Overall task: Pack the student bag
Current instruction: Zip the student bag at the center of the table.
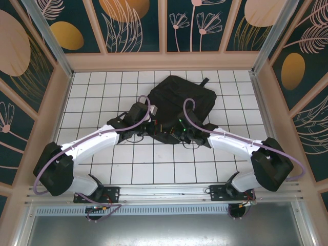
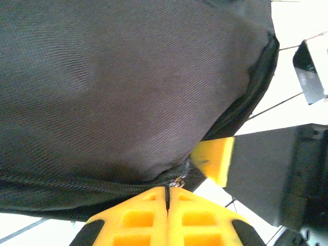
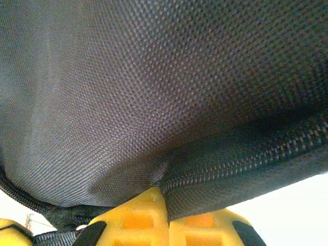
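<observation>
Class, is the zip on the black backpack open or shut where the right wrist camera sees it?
Shut there: the zip teeth on the student bag mesh unbroken.

black woven student bag (image 1: 180,95), yellow fingers (image 2: 134,219), white grid-lined table (image 1: 92,97), white arms (image 1: 95,145), purple cables (image 1: 185,111)

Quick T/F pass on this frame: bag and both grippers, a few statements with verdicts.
1. The student bag lies on a white tiled table. True.
2. The left gripper is wide open. False: its fingers are shut, with the tips at the bag's edge.
3. The right gripper pinches bag fabric beside the zipper. True.
4. The bag is red. False: it is black.
</observation>
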`<state>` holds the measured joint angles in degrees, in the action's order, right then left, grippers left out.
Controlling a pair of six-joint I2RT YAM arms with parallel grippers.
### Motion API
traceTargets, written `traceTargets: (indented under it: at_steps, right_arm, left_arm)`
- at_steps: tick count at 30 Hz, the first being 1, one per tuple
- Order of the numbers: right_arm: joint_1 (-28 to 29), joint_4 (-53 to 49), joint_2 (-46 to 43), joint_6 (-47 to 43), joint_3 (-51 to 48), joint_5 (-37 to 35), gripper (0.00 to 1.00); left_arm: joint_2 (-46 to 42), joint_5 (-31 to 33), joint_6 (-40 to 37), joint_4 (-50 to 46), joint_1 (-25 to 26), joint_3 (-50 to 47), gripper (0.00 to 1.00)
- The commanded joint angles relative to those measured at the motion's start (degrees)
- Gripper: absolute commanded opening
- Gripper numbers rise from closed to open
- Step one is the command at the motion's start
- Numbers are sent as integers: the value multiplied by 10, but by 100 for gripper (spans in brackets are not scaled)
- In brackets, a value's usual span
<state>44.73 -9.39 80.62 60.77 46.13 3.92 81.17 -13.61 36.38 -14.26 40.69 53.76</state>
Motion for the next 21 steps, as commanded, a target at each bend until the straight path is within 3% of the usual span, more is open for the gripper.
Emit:
traceTargets:
  at_steps: [1,16,21]
  right_arm:
    - [-7,-39,-19,-19,-20,-33,0]
    - [-42,-65,-47,-47,-26,-45,0]
    - [-48,-110,-52,-80,-11,-86,0]
  left_arm:
    - [-15,18,-20,-36,-9,16,0]
    - [-63,35,-31,-70,-44,16,0]
    - [-63,46,-37,-67,-56,16,0]
